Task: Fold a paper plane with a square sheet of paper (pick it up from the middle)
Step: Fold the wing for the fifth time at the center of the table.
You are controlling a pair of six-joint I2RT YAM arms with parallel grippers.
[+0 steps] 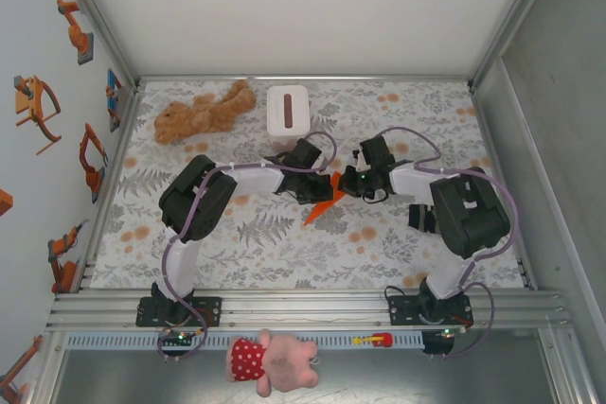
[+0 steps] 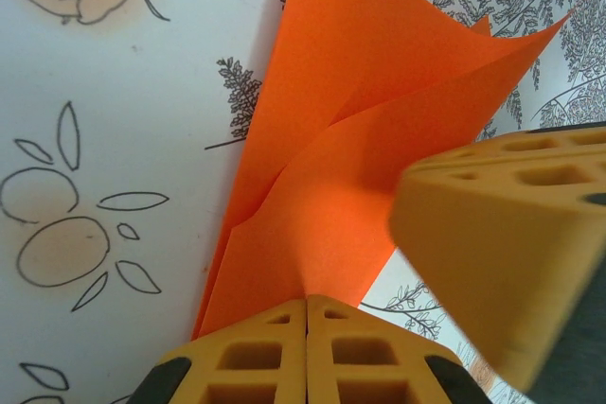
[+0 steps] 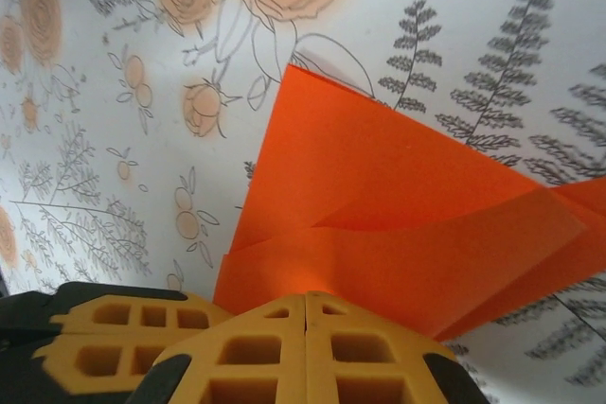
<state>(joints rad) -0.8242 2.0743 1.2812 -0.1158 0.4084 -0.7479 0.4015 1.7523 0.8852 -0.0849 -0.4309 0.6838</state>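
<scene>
Both jaws clamp the folded orange paper (image 1: 320, 209) — tissue box (image 1: 287, 111), teddy (image 1: 204, 111) beyond.

Paper (image 2: 350, 139): thin orange sheet, matt, smooth, with sharp creases.
Left end effector (image 2: 306, 305) and right end effector (image 3: 305, 302): both matt yellow-orange plastic, moulded with open cells, faces faintly grainy.
Tabletop (image 1: 284, 243): smooth matt covering printed with ferns and flowers; cloth or film cannot be told.
Left arm (image 1: 248, 177): white and black plastic shells, slight sheen.
Rail (image 1: 303, 309): bare grooved metal, dull silver.
Bear (image 1: 204, 111): shaggy brown plush.
Pink toy (image 1: 284, 359): soft plush, dotted red cloth.
</scene>
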